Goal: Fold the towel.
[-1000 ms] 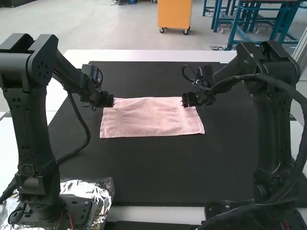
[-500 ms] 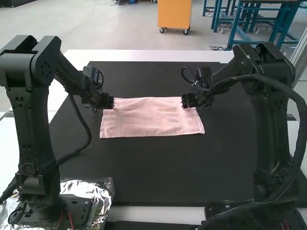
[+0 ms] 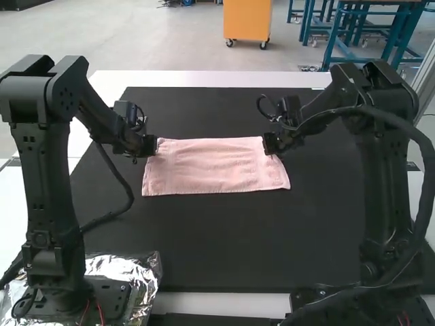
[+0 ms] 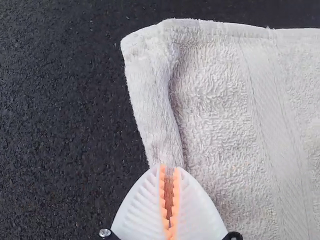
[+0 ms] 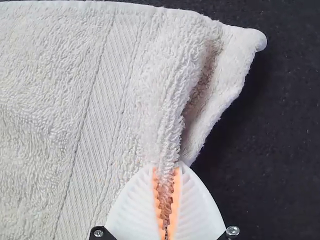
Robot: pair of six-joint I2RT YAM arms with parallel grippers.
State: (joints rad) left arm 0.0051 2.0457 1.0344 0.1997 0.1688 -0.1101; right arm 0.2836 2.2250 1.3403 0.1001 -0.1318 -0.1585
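Towel (image 3: pixel 216 166) spread on mat (image 3: pixel 224 244); L claw (image 4: pixel 169 168) & R claw (image 5: pixel 166 166) each pinching a side edge nr far corners. Prob. grasp step; next, lift tog., fold over evenly.

Towel (image 3: pixel 216 166): showing pink terry pile, with a flat woven band running near each short end.
Pose: lying low and wide on the black mat (image 3: pixel 217 251), its long sides running left to right.
Surface: rippling slightly.
Left end: curling into a raised strip along the edge, and being pinched there.
Right end: gaping between folds beside a corner, and likewise being pinched.
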